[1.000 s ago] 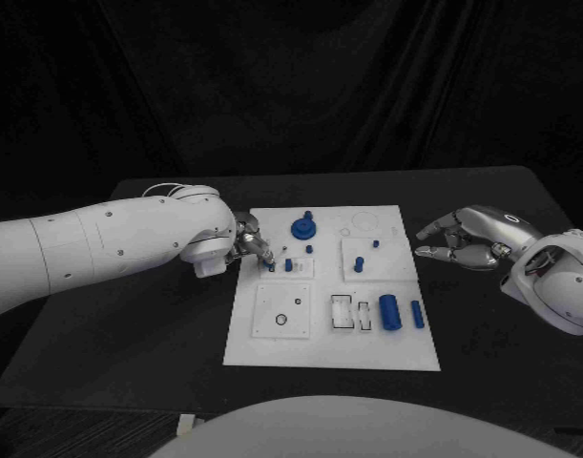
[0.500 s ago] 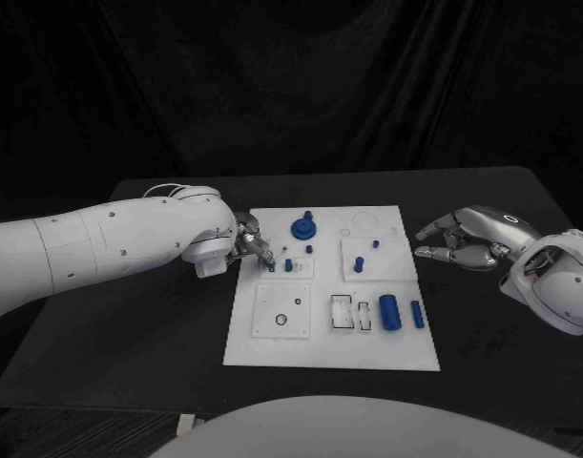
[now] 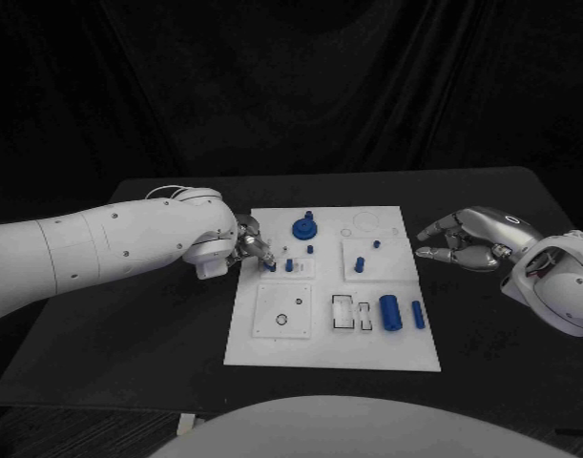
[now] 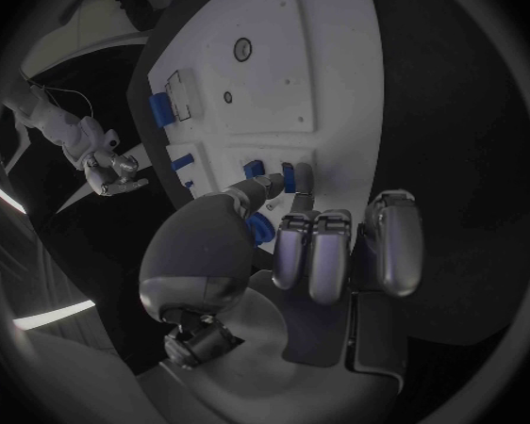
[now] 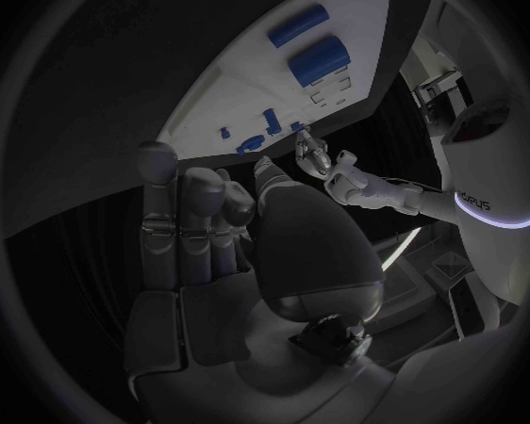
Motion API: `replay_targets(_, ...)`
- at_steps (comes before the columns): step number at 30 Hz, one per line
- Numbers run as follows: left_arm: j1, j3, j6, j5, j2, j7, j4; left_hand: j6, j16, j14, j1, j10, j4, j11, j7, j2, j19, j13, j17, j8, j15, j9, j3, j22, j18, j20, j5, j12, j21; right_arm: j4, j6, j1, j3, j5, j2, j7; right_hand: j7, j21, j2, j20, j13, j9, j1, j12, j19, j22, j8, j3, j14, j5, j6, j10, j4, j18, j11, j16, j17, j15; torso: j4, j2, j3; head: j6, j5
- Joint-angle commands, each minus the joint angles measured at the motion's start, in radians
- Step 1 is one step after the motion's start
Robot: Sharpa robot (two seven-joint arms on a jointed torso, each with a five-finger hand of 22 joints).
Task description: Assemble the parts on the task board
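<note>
task board (image 3: 332,339): white plate, middle of the black table (image 3: 126,334). left hand (image 3: 247,246): at the board's left edge, thumb and a finger pinching a small blue peg (image 4: 289,177). right hand (image 3: 468,239): just off the board's right edge, fingers loosely curled, holding nothing. other blue parts (image 3: 390,312): spread across the board.

Two bulky, smooth white arm shells dotted with small dark screws; thin cable loops above the left wrist. Silver metallic left hand (image 3: 249,244) and right hand (image 3: 465,239), segmented fingers (image 4: 318,254).
</note>
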Motion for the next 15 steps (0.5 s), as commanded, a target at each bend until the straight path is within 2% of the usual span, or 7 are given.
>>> replay_targets(1, -0.004, 0.000, 0.018, 0.006, 0.001, -0.001, 0.001, -0.003, 0.003, 0.102, 0.004, 0.105, 0.002, -0.002, 0.002, 0.010, 0.003, 0.263, 0.264, -0.006, -0.001, 0.001, -0.005, 0.161, -0.008, 0.003, -0.004, 0.004, -0.006, 0.001, -0.003, -0.003, 0.001, -0.001, -0.001, -0.014, -0.001, -0.004, 0.003, -0.003, -0.001, -0.002, 0.007, -0.006, 0.006, 0.002, -0.004, 0.006, 0.022, 0.004, 0.009, -0.006, 0.003, 0.005, 0.002, -0.004, 0.000, 0.009, 0.0002, 0.000, 0.0000, 0.000, 0.001)
replay_targets(15, -0.008, 0.000, 0.027, 0.006, 0.009, -0.004, -0.003, -0.002, 0.003, 0.102, 0.006, 0.105, 0.001, -0.001, 0.002, 0.013, 0.001, 0.263, 0.264, -0.008, -0.001, -0.001, -0.006, 0.160, -0.007, 0.004, -0.009, 0.004, -0.008, 0.002, 0.000, -0.004, 0.001, -0.001, -0.001, -0.015, -0.001, -0.003, 0.003, -0.003, -0.017, -0.002, 0.008, -0.024, 0.007, 0.002, -0.004, 0.006, 0.022, 0.004, 0.009, -0.014, 0.003, 0.005, 0.002, -0.004, 0.000, 0.009, 0.0020, 0.002, 0.0000, 0.000, -0.001)
